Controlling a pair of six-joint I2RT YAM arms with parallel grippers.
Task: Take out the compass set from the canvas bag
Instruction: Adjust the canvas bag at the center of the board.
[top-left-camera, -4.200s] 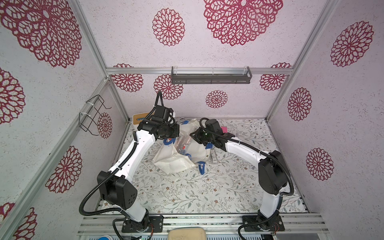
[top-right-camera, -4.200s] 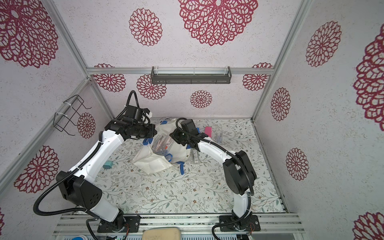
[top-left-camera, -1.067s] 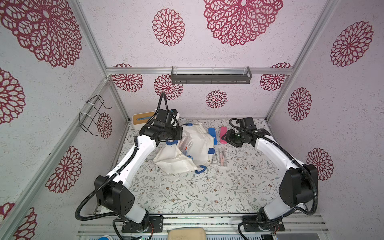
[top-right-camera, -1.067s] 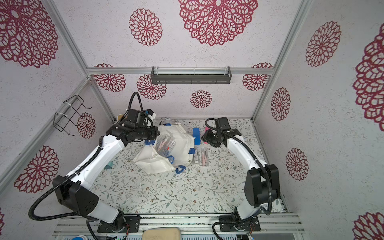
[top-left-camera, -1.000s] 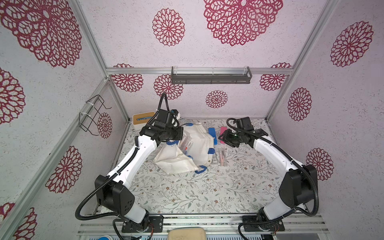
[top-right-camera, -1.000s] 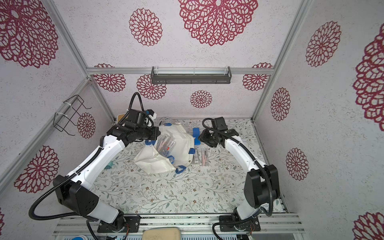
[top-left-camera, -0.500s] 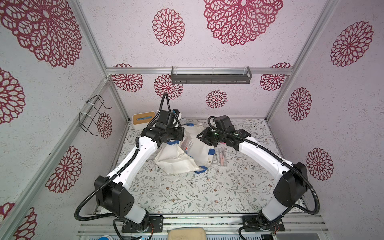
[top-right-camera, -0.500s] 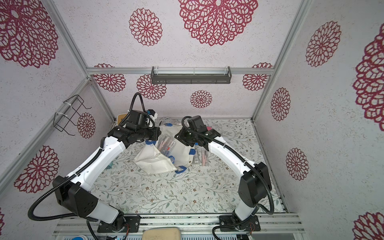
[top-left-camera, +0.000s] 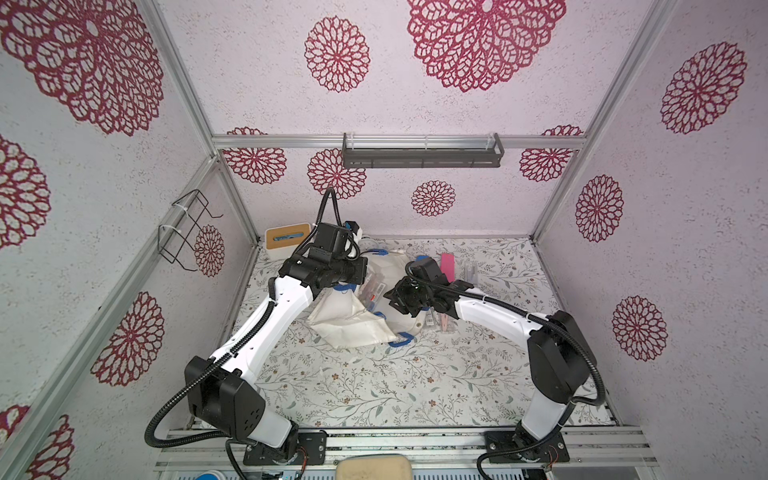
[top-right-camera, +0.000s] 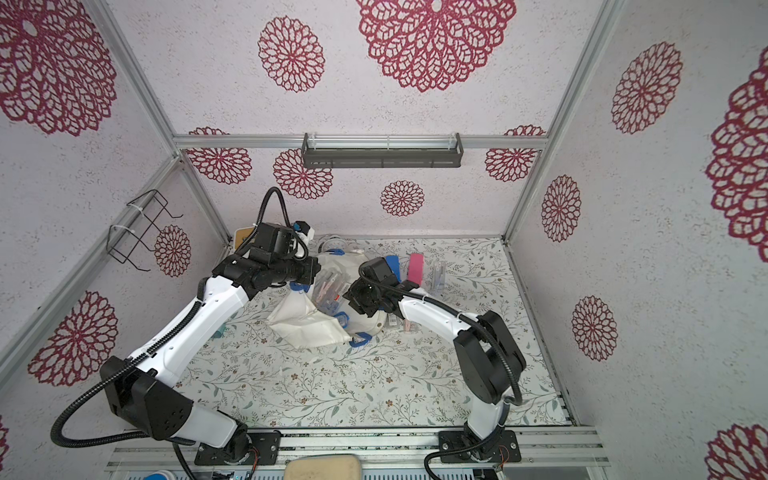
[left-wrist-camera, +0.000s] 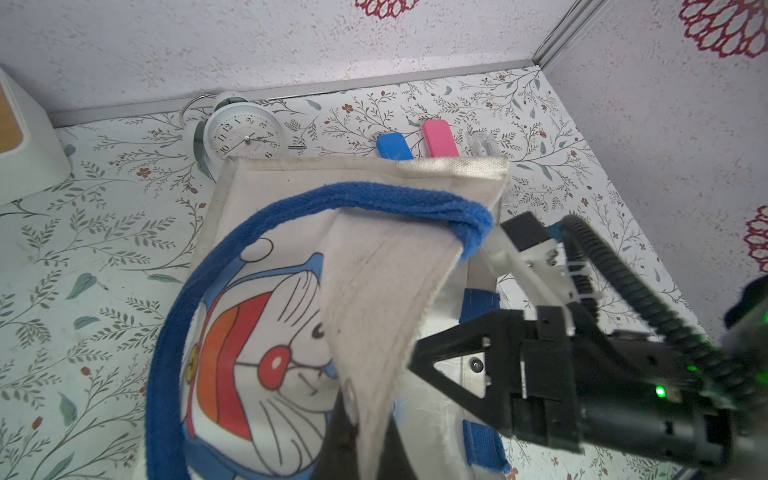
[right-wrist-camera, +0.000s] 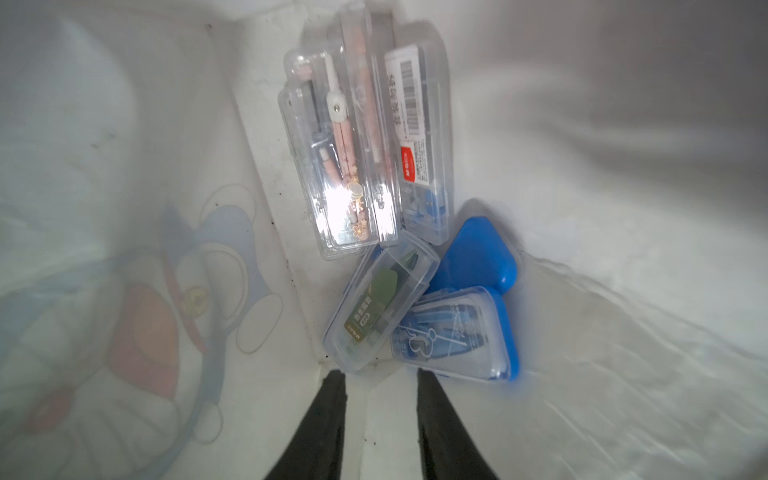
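Bench (top-left-camera: 374, 386): floral cover; carries everything.
Canvas bag (top-left-camera: 353, 324): off-white, at the back-middle of the bench between the two hands. The mouth is open upward and the front part is slumped flat.
White box (top-left-camera: 286, 237): wooden top, in the back corner behind the left arm.
Left hand (top-left-camera: 360, 272): clenched on the bag's upper rim, holding the canvas lifted.
Right hand (right-wrist-camera: 379, 376): released, with the fingers apart and nothing between them. It is above the bag mouth.
Alarm clock (left-wrist-camera: 245, 135): white, against the back wall just behind the bag.
Pink compass set (right-wrist-camera: 340, 166): clear case on the bag's floor, beyond the right hand's fingertips. Its long axis runs away from the hand.
Barcode-label case (right-wrist-camera: 419, 137): touching the pink compass set, side by side and parallel to it.
Blue-based compass set (right-wrist-camera: 453, 336): just ahead of the fingertips, lying slantwise, near end toward the hand.
Green-label case (right-wrist-camera: 382, 303): nearest the fingertips and not gripped. It overlaps the blue-based compass set and is tilted more steeply.
Blue wedge case (right-wrist-camera: 478, 253): partly under those two.
Blue case (left-wrist-camera: 392, 146), pink case (left-wrist-camera: 439, 139), clear case (left-wrist-camera: 484, 143): on the bench behind the bag, side by side.
Loose cases (top-left-camera: 436, 322): on the bench under the right forearm.
Right wrist view only: the bag's inside and each case's contents.
Left wrist view only: the cartoon print (left-wrist-camera: 257, 340) on the bag's outer side, with the blue handle (left-wrist-camera: 332, 199) looped over it.
Both top views: the cases show through the mouth as a small cluster, too small for detail.
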